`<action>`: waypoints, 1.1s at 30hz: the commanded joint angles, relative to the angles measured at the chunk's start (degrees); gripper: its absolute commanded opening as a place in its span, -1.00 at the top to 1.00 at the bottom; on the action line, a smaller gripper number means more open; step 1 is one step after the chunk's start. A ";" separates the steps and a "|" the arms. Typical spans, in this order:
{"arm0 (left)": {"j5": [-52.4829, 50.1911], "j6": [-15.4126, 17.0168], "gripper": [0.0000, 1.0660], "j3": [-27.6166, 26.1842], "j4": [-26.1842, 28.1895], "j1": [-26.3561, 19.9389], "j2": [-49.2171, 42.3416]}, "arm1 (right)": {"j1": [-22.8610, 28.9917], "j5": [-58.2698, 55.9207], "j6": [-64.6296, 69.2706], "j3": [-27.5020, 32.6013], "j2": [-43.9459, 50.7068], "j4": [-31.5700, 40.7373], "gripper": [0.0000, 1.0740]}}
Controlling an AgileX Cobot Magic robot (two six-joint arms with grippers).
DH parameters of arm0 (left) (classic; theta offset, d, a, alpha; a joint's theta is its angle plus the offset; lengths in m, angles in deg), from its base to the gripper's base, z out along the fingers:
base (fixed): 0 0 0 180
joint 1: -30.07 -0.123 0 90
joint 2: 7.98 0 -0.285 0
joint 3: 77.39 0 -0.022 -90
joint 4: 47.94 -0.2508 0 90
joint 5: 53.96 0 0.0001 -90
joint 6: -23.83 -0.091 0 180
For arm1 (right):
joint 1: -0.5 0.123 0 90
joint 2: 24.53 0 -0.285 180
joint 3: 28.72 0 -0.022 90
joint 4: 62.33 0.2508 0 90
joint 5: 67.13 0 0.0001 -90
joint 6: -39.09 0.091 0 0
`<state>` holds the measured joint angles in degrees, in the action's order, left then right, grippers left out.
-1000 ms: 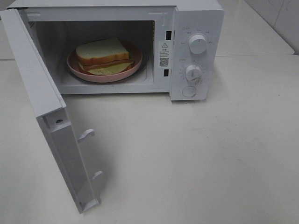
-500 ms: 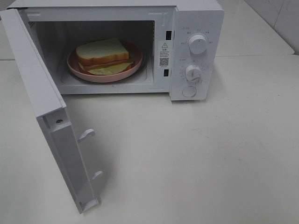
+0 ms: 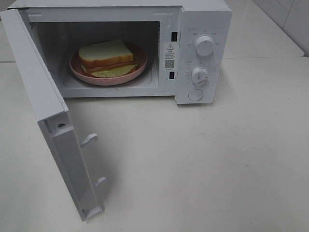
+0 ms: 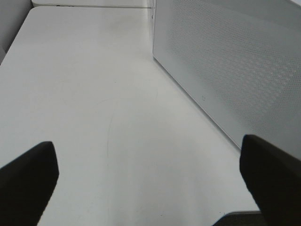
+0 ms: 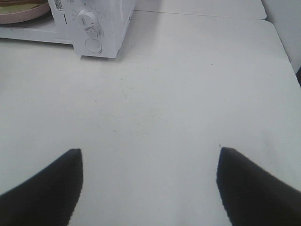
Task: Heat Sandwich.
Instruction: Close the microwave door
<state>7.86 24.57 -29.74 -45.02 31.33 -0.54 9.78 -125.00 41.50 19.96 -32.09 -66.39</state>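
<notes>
So the thick white-bread sandwich (image 3: 107,54) sits on a round pink plate (image 3: 109,80) inside the white microwave (image 3: 205,19), far left, with its door (image 3: 36,77) swung wide open. Left jaws and right jaws are both spread over the white tabletop (image 3: 207,159), gripping nothing.

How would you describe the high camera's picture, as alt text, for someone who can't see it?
A sandwich on a pink plate sits inside a white microwave whose door is swung wide open on the left. Two round knobs sit one above the other on its right-hand panel, and it stands on a white table.
</notes>
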 commanded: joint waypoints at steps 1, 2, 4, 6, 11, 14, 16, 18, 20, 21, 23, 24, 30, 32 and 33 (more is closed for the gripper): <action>-0.57 -0.06 -0.88 0.06 0.00 0.34 -0.40 | -0.63 0.92 0.46 0.06 1.55 0.23 -0.41; -0.57 -0.06 -0.88 0.06 0.00 0.34 -0.40 | -0.63 0.92 0.46 0.06 1.55 0.23 -0.41; -0.57 -0.06 -0.88 0.06 0.00 0.34 -0.40 | -0.63 0.92 0.46 0.06 1.55 0.23 -0.41; -0.57 -0.06 -0.88 0.06 0.00 0.34 -0.40 | -0.63 0.92 0.46 0.06 1.55 0.23 -0.41; -0.57 -0.06 -0.88 0.06 0.00 0.34 -0.40 | -0.63 0.92 0.46 0.06 1.55 0.23 -0.41; -0.57 -0.06 -0.88 0.06 0.00 0.34 -0.40 | -0.63 0.92 0.46 0.06 1.55 0.23 -0.41; -0.57 -0.06 -0.88 0.06 0.00 0.34 -0.40 | -0.63 0.92 0.46 0.06 1.55 0.23 -0.41; -0.57 -0.06 -0.88 0.06 0.00 0.34 -0.40 | -0.63 0.92 0.46 0.06 1.55 0.23 -0.41; -0.57 -0.06 -0.88 0.06 0.00 0.34 -0.40 | -0.63 0.92 0.46 0.06 1.55 0.23 -0.41; -0.57 -0.06 -0.88 0.06 0.00 0.34 -0.40 | -0.63 0.92 0.46 0.06 1.55 0.23 -0.41; -0.57 -0.06 -0.88 0.06 0.00 0.34 -0.40 | -0.63 0.92 0.46 0.06 1.55 0.23 -0.41; -0.57 -0.06 -0.88 0.06 0.00 0.34 -0.40 | -0.63 0.92 0.46 0.06 1.55 0.23 -0.41; -0.57 -0.06 -0.88 0.06 0.00 0.34 -0.40 | -0.63 0.92 0.46 0.06 1.55 0.23 -0.41; -0.57 -0.06 -0.88 0.06 0.00 0.34 -0.40 | -0.80 0.92 0.46 0.06 1.55 0.23 -0.41; -0.57 -0.06 -0.88 0.06 0.00 0.34 -0.40 | -1.32 0.92 0.46 0.06 1.55 0.23 -0.41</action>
<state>7.86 24.57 -29.74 -45.02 31.33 -0.54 8.87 -124.94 41.50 19.96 -32.09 -66.39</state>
